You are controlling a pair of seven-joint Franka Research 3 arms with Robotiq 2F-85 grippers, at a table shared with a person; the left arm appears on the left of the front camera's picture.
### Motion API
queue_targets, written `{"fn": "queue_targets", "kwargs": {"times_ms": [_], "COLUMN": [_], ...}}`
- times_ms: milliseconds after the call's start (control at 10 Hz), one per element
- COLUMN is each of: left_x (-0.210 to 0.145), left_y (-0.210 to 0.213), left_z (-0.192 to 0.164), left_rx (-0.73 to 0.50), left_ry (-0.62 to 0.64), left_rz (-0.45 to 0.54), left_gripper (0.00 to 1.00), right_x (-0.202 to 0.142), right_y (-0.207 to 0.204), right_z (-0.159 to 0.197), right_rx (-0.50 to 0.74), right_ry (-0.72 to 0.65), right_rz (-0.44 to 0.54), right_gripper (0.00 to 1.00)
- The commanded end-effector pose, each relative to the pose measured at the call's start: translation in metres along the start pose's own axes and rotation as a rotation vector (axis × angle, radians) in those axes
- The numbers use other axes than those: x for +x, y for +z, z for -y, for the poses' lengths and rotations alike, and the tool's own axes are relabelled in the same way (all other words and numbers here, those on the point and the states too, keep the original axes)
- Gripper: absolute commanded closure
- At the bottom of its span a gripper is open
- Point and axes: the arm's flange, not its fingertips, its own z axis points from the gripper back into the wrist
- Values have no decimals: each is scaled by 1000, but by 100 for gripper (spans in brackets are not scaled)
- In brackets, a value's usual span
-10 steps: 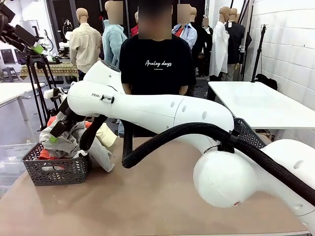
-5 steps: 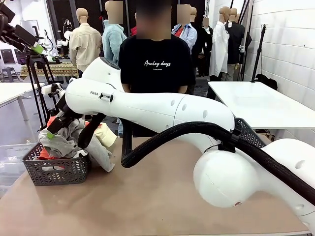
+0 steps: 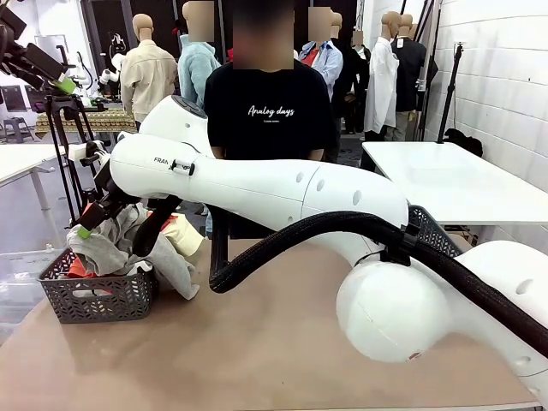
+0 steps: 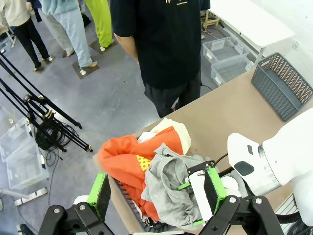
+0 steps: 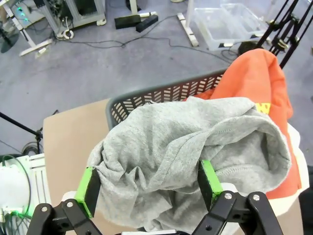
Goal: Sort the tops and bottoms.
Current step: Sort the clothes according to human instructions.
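A dark grey basket (image 3: 94, 300) at the table's left holds a heap of garments. A crumpled grey garment (image 5: 186, 142) lies on top. Under it is an orange-red top (image 4: 124, 159) with a small yellow patch, and a cream top (image 4: 178, 129) hangs over the far rim. My right gripper (image 5: 150, 188) reaches across to the basket and hovers open, its green pads on either side of the grey cloth bunch. In the front view the right gripper (image 3: 86, 224) sits just above the heap. My left gripper (image 4: 156, 196) is open and empty, high above the basket.
A person in a black T-shirt (image 3: 270, 107) stands at the far side, behind the basket. A second dark basket (image 4: 281, 83) sits at the table's right. My right arm (image 3: 282, 193) and its black cable span the table's middle. Tripods stand on the floor to the left.
My right gripper has risen a little and drifted left over the basket, still open. The grey garment stays on the heap. The left arm has not moved.
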Motion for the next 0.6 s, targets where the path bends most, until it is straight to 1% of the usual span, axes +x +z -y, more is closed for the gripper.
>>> {"fn": "queue_targets", "kwargs": {"times_ms": [0,500], "left_x": [0,0], "left_y": [1,1], "left_z": [0,0], "left_rx": [3,3], "left_ry": [0,0], "left_rz": [1,1], "left_gripper": [0,0], "right_x": [-1,-1], "right_y": [-1,-1], "right_z": [0,0], "right_rx": [6,6], "right_ry": [4,4], "right_rz": [-2,-2], "right_gripper": [0,0]}}
